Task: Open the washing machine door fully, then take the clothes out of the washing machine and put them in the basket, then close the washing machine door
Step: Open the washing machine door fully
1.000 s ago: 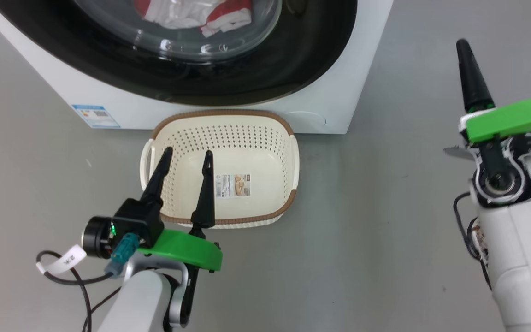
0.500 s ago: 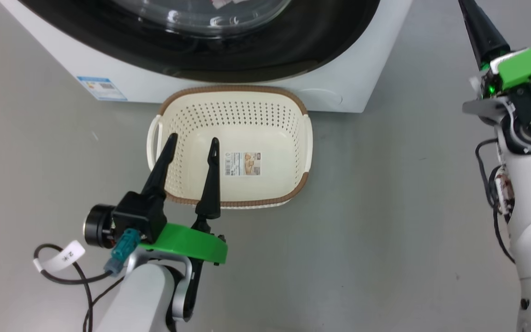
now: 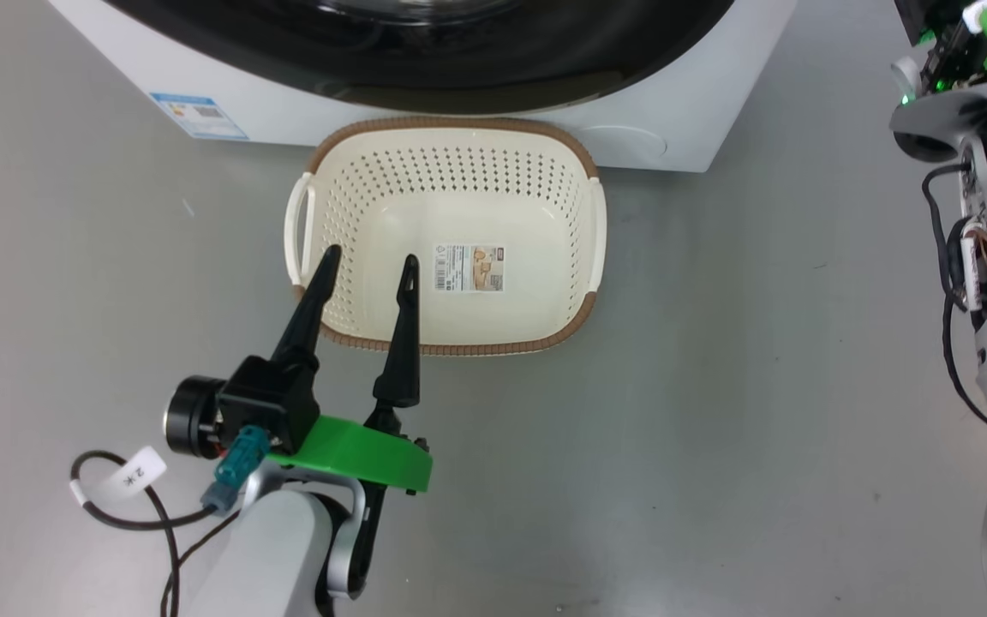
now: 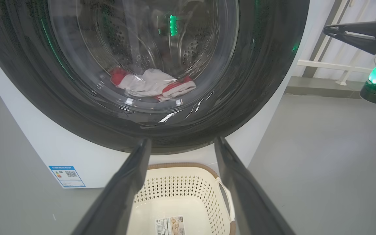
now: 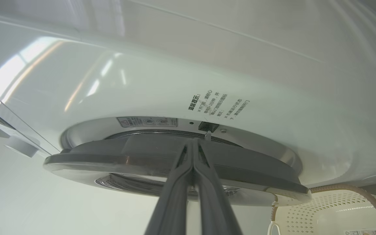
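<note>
As I judge it, the first step is in hand. The large round washing machine door, with its glossy black rim and bulging glass window, stands slightly ajar from the big white front-loading washing machine. The soft red and white clothes lie behind the glass at the bottom of the perforated steel drum. The right gripper has its two dark fingers clenched together on nothing. In the right wrist view its tips point to 12 o'clock at the door's edge, just below a small dark latch slot; whether they touch the rim I cannot tell. The next move calls for hooking those tips behind the rim there and drawing the door outward in an arc without slipping off the glossy edge. The left gripper hangs released, fingers spread and empty, above the 7 o'clock corner of the small cream perforated plastic basket with the brown rim. The basket holds no clothes and stands on the grey floor at 6 o'clock from the door. From the left fingers the clothes lie towards 12 o'clock, well apart.
</note>
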Controlling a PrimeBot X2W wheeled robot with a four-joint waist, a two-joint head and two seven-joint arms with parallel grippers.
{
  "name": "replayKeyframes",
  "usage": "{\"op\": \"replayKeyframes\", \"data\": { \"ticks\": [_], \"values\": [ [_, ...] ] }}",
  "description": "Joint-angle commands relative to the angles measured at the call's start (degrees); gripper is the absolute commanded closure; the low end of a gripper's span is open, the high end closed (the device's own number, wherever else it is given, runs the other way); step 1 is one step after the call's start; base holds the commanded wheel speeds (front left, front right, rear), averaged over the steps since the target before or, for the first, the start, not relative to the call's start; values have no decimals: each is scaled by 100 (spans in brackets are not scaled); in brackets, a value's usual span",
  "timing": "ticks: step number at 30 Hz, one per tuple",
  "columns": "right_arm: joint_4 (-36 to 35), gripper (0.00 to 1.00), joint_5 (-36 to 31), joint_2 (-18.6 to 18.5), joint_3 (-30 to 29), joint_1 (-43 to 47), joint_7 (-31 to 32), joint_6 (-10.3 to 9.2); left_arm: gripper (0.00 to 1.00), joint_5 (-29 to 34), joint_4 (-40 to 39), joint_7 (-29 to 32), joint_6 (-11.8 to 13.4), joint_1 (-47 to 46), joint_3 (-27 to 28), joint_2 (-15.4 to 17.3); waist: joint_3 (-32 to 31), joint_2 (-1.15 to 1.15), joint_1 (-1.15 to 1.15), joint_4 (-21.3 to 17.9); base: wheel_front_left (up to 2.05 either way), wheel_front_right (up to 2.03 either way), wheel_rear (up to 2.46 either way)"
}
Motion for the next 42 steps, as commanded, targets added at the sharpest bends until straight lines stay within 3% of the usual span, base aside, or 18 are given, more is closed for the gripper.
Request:
{"op": "replayKeyframes", "data": {
  "ticks": [1, 42],
  "values": [
    [-95, 100, -9, 55, 87, -217, 80, 3, 0, -47, -177, -45, 45, -148, 124, 104, 64, -1, 0, 47, 0, 0, 0],
    [1094, 100, -426, -136, 263, -1719, 557, 3, 0, -300, -209, -45, 112, -235, -166, 104, 503, -1, 0, 617, 0, 0, 0]
  ]
}}
